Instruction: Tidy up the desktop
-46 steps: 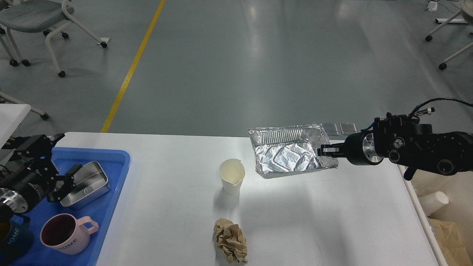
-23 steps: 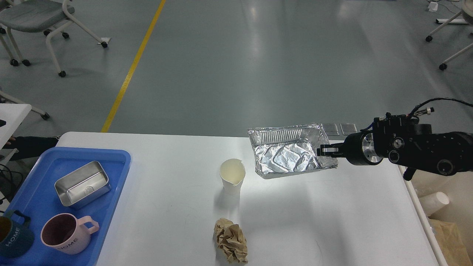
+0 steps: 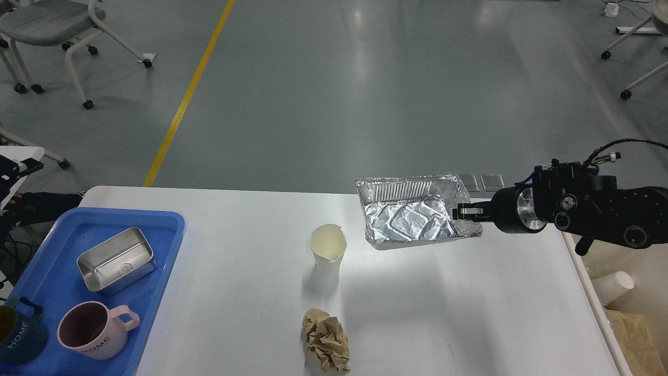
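1. The desktop (image 3: 250,250) fills the lower half of the view, and it's where all the leftover clutter sits. Nothing on it has moved in the last second.
2. Blue tray (image 3: 42,250) at its left end hasn't changed either: steel tin (image 3: 116,259), pink mug (image 3: 94,330) and dark mug (image 3: 18,337) are all inside it.
3. Big change is the left arm. A second ago its gripper was right at the tin in the tray, now it's pulled away to the far left edge of the view. Looks to me like the tin is dropped off and that side is done for now.
4. Foil pan (image 3: 412,218) has drifted a bit to the right. It hangs tilted above the far right part of the desktop, its shadow below it.
5. Right gripper (image 3: 466,212) has its jaws pinched on the pan's right rim.
6. My guess is the pan is headed for the bin off the right edge.
7. Still left: paper cup (image 3: 327,254) mid-desk, and the crumpled paper (image 3: 326,340) near the front edge.
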Motion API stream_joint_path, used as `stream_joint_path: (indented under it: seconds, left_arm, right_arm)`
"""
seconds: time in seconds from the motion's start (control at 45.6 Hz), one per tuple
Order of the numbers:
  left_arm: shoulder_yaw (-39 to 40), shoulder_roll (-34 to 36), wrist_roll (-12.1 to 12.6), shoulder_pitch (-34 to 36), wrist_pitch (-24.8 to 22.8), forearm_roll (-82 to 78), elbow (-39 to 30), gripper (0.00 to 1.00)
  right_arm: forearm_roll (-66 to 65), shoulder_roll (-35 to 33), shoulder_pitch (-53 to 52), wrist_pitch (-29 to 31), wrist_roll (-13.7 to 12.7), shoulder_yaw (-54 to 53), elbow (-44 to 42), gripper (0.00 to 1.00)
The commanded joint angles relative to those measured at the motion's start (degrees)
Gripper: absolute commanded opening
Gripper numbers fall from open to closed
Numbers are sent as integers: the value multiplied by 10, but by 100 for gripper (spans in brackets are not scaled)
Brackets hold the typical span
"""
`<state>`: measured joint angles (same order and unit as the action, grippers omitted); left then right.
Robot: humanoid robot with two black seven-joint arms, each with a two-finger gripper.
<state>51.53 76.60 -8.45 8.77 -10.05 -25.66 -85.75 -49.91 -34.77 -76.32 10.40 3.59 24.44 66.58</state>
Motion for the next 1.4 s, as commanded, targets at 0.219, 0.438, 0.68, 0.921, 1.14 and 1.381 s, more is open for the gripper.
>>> stream_joint_path:
  seconds: [0.219, 0.438, 0.68, 0.921, 1.14, 1.381]
  left_arm:
    - [-36, -150, 85, 118, -101, -278, 16, 96]
    - [-131, -287, 93, 222, -95, -338, 125, 96]
    - [-244, -391, 105, 291, -45, -361, 147, 96]
    - [-296, -467, 111, 326, -48, -361, 181, 96]
    - [-337, -516, 114, 348, -48, -359, 230, 96]
    - [-337, -581, 114, 348, -48, -359, 294, 93]
  right_arm:
    - [1, -6, -1, -6, 0, -1, 7, 0]
    - [0, -14, -1, -6, 1, -2, 10, 0]
    - [0, -14, 0, -13, 1, -2, 14, 0]
    - [0, -14, 0, -14, 2, -2, 14, 0]
    - [0, -14, 0, -17, 3, -2, 14, 0]
    - [0, -22, 0, -19, 4, -4, 20, 0]
